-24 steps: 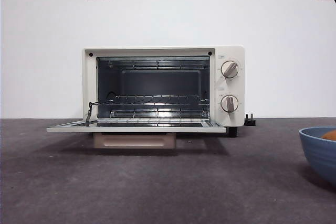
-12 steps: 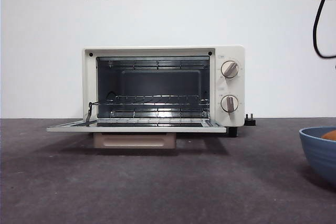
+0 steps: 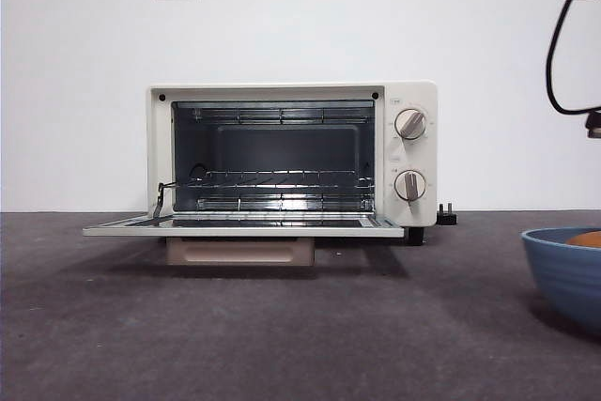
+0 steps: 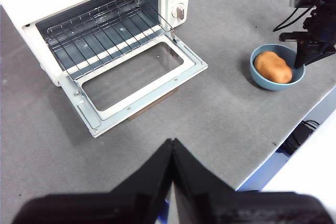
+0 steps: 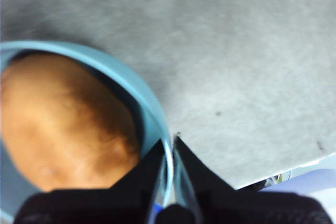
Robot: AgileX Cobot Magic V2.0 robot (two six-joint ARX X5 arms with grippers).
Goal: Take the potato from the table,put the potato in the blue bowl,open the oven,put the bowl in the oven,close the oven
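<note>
The right gripper (image 5: 169, 153) had its jaws pinched on the blue bowl's (image 4: 264, 82) rim, the potato (image 4: 273, 66) lying inside, presumably to carry both toward the oven (image 3: 291, 152), whose door hung open.

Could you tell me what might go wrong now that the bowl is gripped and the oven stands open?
The right end effector pinches only the thin rim of the blue bowl, so the bowl may tilt or slip when lifted. The potato sits loose inside and could roll out. The lowered door of the oven could catch the bowl's underside.
</note>
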